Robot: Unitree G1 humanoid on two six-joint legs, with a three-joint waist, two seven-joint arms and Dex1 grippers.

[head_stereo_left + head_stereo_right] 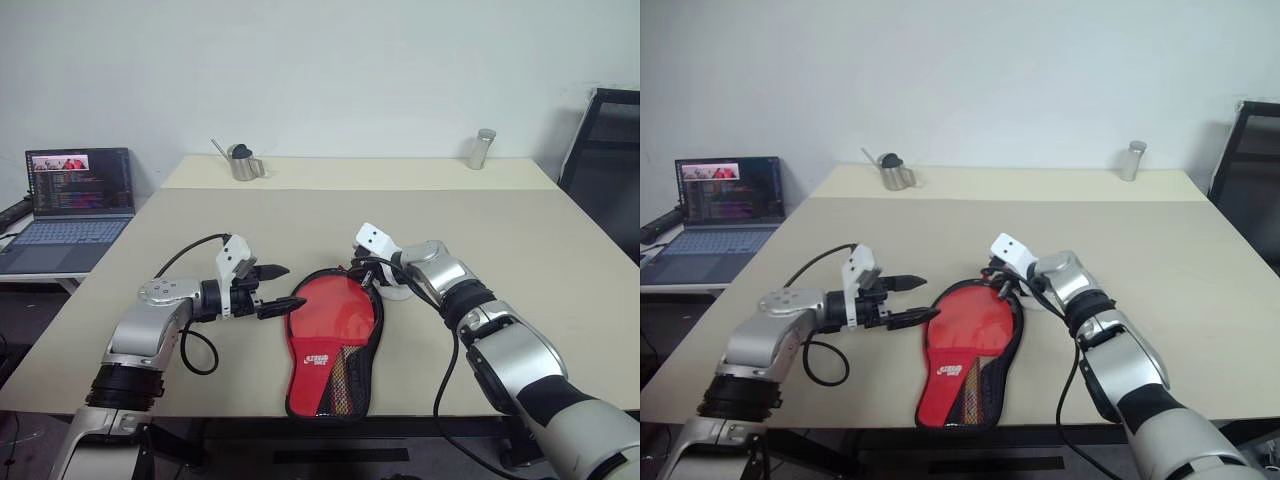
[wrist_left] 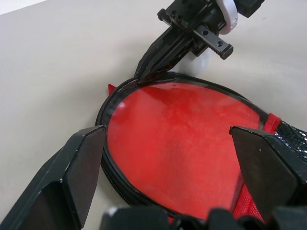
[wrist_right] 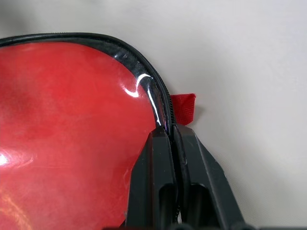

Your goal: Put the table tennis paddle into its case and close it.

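Even, bright indoor light, soft shadows on the tabletop (image 1: 500,230). White glare streaks the case (image 3: 144,86) rim near the right pincer (image 3: 171,136). Left pincer (image 2: 168,158) fingers look slightly blurred, perhaps too close.

Glossy red paddle (image 3: 72,129) in red and black case (image 1: 372,345); matt table (image 1: 500,240).

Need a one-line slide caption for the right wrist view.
Right gripper shut on the black rim of the case, beside its red tab, on the table.
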